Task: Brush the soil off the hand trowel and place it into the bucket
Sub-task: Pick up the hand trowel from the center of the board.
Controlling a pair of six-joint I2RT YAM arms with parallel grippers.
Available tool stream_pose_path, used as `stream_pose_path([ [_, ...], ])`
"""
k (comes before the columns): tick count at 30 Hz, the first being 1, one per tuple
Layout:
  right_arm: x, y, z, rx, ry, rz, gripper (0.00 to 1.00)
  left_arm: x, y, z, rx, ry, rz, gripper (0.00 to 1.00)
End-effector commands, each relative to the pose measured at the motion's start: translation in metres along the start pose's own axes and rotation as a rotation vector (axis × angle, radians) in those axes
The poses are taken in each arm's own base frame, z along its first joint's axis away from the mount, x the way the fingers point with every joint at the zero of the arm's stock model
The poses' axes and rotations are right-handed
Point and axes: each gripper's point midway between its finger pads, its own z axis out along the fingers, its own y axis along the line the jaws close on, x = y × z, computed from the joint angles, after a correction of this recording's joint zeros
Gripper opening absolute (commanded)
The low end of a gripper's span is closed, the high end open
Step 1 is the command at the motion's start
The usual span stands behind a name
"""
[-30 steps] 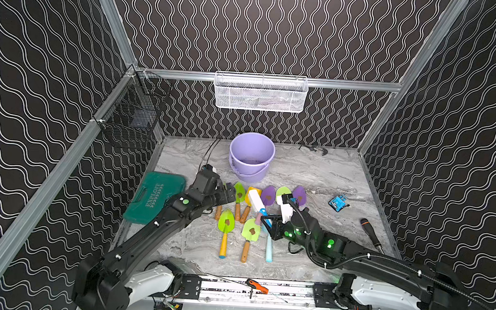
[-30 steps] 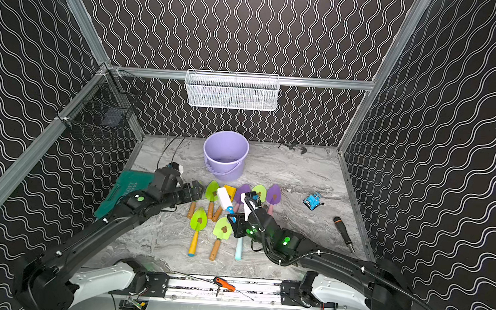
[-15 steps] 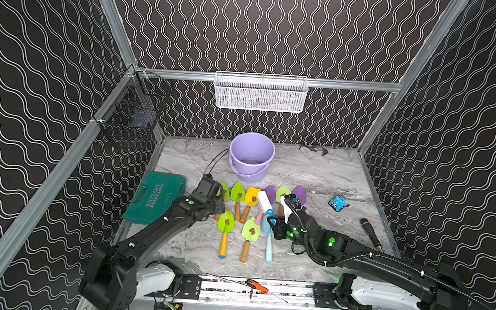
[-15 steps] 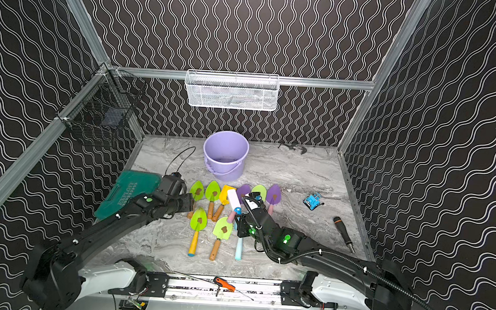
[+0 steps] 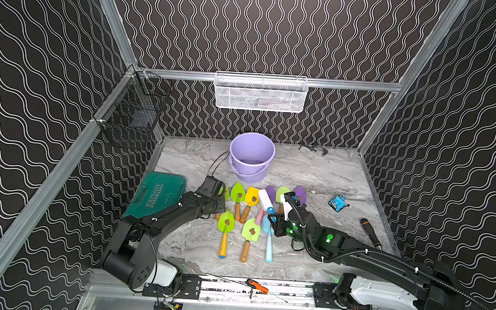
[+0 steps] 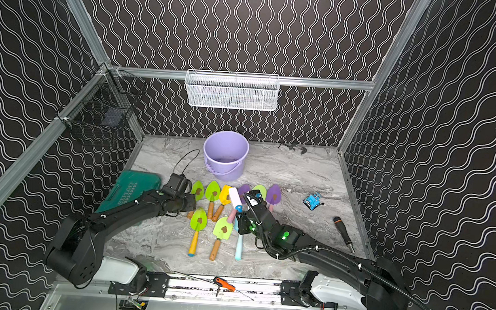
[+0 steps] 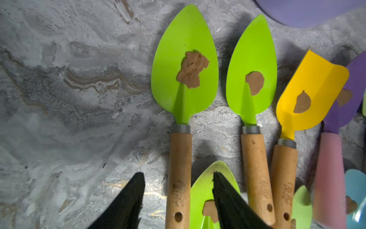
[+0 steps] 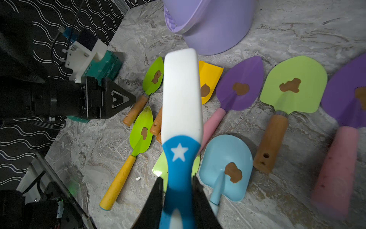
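Over the last second the left arm has sunk lower, and the left gripper has narrowed from wide to about half open. Its black fingers now straddle the wooden handle of the leftmost green trowel, with a gap on each side, so nothing is gripped. The right gripper has barely shifted and stays clamped on the blue handle of the brush, whose white back hangs above the row of trowels. A brown clump of soil sits on the green trowel's blade. The trowel lies flat on the marble tabletop, near the base of the lilac bucket and not inside it. Close against the handle, the tip of a second-row lime trowel lies under one finger. Another green trowel and a yellow scoop lie alongside, each carrying its own clump. A pale blue shovel lies just beside the brush handle, and a teal tool case lies next to the left arm. In the top left view the left wrist covers most of the green trowel, leaving only a sliver of blade. The brush's bristles face away and cannot be seen. Whether the left fingertips touch the tabletop cannot be told. What lies in the white mesh basket on the back wall is too faint to name.
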Motion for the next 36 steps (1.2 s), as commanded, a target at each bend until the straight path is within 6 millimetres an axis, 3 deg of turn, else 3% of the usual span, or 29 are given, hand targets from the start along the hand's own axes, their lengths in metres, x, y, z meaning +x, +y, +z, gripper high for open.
stream_pose_path([
  [1,-0.007,0.012,0.003,-0.056,-0.024,0.025,0.0,-0.005,0.0,0.003,0.0,-0.025,0.011,0.56],
  [15,0.002,0.009,0.007,-0.062,-0.005,0.053,0.0,0.0,0.015,0.025,-0.088,-0.015,0.03,0.48],
  [22,0.002,0.011,0.01,-0.062,0.005,0.047,0.0,0.005,0.013,0.036,-0.078,-0.002,0.027,0.43],
  [36,0.0,0.017,0.012,-0.081,0.004,0.054,0.0,0.009,0.02,0.039,-0.107,0.004,0.057,0.31],
])
